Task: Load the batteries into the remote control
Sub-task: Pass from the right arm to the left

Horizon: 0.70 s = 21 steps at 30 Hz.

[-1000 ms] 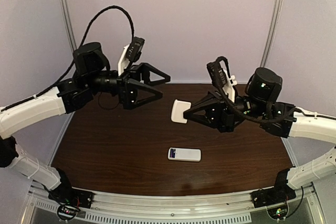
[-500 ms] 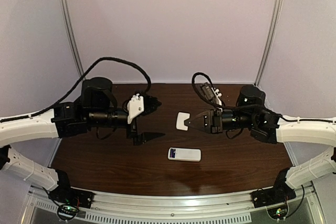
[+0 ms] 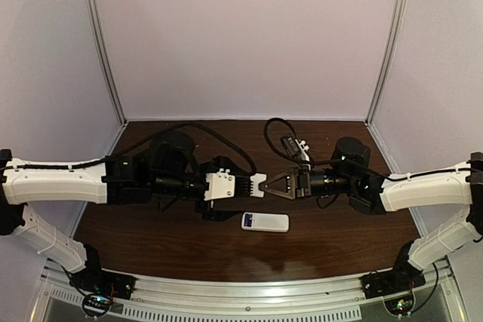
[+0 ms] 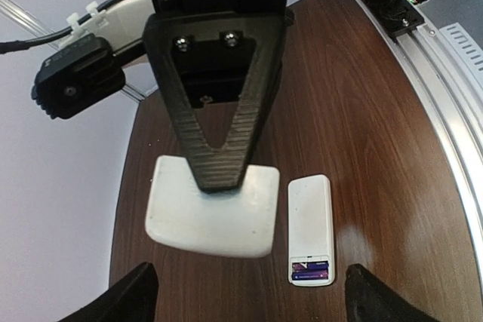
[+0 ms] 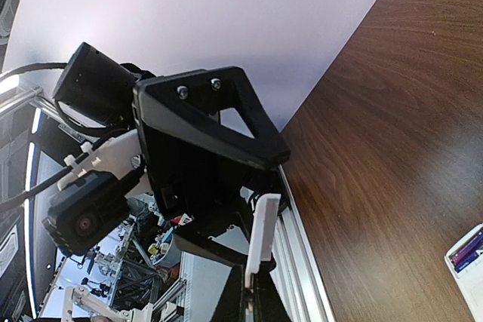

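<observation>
Purple-blue cylindrical batteries (image 4: pixel 311 268) already lie in the flat white plastic remote control (image 4: pixel 311 216) (bay uncovered); right gripper (image 4: pixel 219 177) pinches the white rectangular lid (image 4: pixel 181 220), left gripper (image 4: pixel 250 301) gapes wide.

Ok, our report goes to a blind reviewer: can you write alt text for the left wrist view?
The right pincer, shut, holds a flat white panel over a brown table. Beside it on the table lies the white remote control, back up, its open end showing the batteries.
</observation>
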Tool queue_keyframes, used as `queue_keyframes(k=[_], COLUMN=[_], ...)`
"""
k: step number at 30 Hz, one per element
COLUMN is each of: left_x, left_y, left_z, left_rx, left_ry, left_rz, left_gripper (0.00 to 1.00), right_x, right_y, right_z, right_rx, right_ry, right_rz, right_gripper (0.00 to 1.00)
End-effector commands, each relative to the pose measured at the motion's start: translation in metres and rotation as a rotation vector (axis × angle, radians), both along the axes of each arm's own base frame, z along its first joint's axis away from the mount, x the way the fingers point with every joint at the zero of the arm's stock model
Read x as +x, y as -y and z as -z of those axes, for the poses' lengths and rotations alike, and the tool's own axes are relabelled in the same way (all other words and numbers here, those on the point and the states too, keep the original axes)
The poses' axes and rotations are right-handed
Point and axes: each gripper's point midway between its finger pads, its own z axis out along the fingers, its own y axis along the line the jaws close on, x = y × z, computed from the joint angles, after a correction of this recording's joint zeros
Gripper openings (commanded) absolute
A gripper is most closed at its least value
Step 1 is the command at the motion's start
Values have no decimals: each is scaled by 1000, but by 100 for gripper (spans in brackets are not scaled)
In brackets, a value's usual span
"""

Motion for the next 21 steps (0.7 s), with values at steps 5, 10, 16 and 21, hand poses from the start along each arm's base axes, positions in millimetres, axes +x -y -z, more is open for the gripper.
queue_keyframes(k=[5,10,16,21], left_x=[1,2,1,2], left_y=[18,20,24,25], left_z=[3,2,-4,-12], left_rx=[19,12,-6,-32], left_ry=[-8,-3,0,11], left_rz=[41,39,58,53], left_gripper=[85,83,77,75], right_x=[-5,-6,-6,-7], right_y=[-5,-5,-8,-8], right_z=[0,5,11,13], right_rx=[39,33,27,32], right_ry=[-11,-19,-28,-34], right_rz=[-32,-38,-44,-51], right_gripper=[0,0,0,0])
